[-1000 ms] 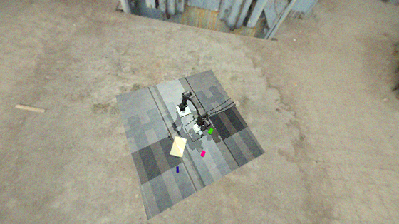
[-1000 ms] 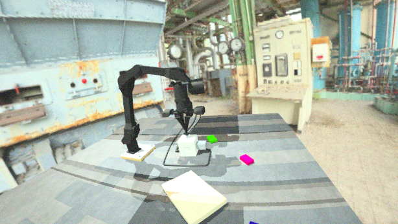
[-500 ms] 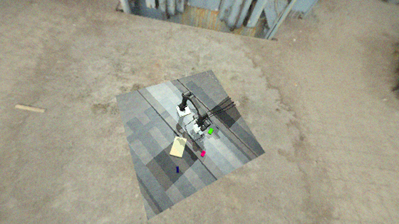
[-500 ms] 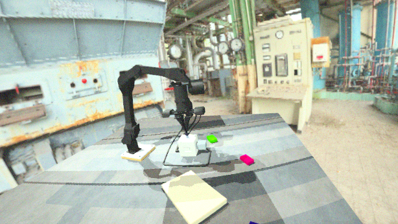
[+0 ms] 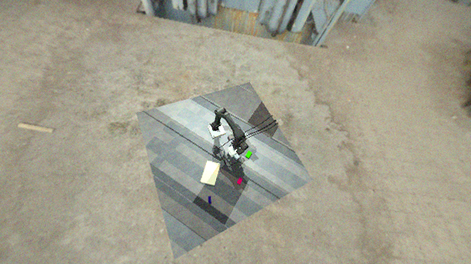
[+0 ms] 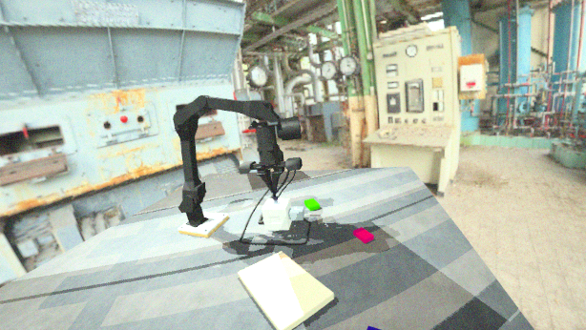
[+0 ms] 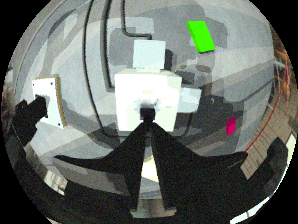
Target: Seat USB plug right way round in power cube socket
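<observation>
Top view: the gripper [image 5: 234, 151] [image 6: 275, 196] [image 7: 148, 125] is at the white power cube [image 5: 233, 151] [image 6: 276, 215] [image 7: 148, 85], left of the green block [image 5: 249, 155] [image 6: 312, 204] [image 7: 201, 36]; exterior view: fingertips meet above the cube's top; wrist view: fingertips pinch the dark USB plug [image 7: 147, 113] at the cube's top; seating depth indeterminate

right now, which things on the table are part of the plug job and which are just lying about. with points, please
Part of the job:
- power cube [image 6: 277, 216] [image 7: 127, 90]
- black plug [image 7: 147, 113] at the fingertips, on the cube's top

Just lying about:
- green block [image 5: 249, 155] [image 6: 312, 204] [image 7: 201, 36]
- magenta block [image 5: 240, 181] [image 6: 364, 235] [image 7: 231, 126]
- cream slab [image 5: 210, 173] [image 6: 285, 290]
- dark blue piece [image 5: 209, 200] [image 6: 373, 328]
</observation>
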